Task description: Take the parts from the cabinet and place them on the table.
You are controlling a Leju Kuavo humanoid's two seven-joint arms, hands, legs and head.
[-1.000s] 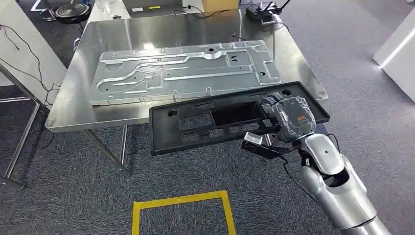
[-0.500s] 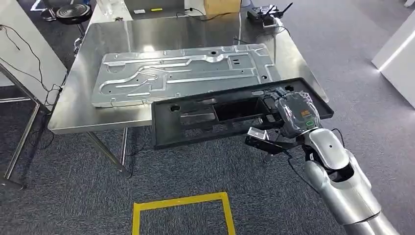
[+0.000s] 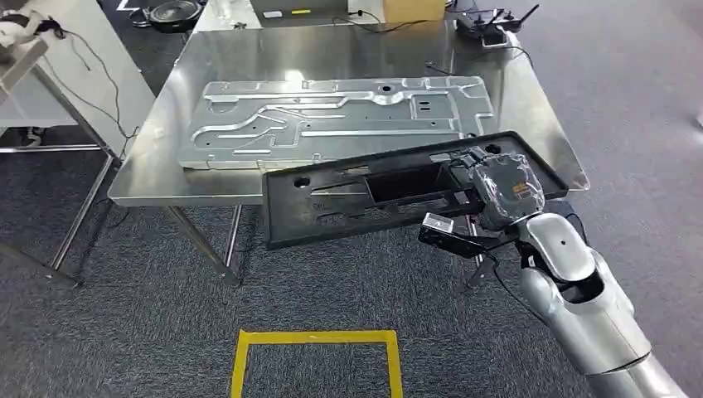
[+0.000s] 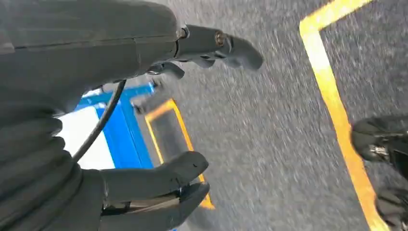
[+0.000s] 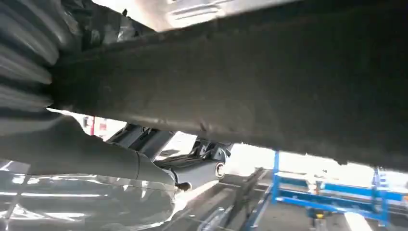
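A long black plastic panel (image 3: pixel 365 195) with cut-outs hangs level over the steel table's (image 3: pixel 332 62) near edge, held at its right end by my right hand (image 3: pixel 497 186). In the right wrist view the panel's dark underside (image 5: pixel 250 82) runs across the picture above my thumb (image 5: pixel 96 159). A flat silver stamped metal panel (image 3: pixel 332 120) lies on the table behind the black one. My left hand (image 4: pixel 144 120) hangs over grey carpet with its fingers apart and nothing in them.
A yellow tape square (image 3: pixel 315 365) marks the carpet in front of me. A white bench (image 3: pixel 50 75) stands at the left. A cardboard box (image 3: pixel 410 8) and a black controller (image 3: pixel 489 18) sit at the table's far end. Blue framing (image 5: pixel 332 197) shows beyond the table.
The camera has shifted, so the table now sits further right in the picture. The black panel has barely moved.
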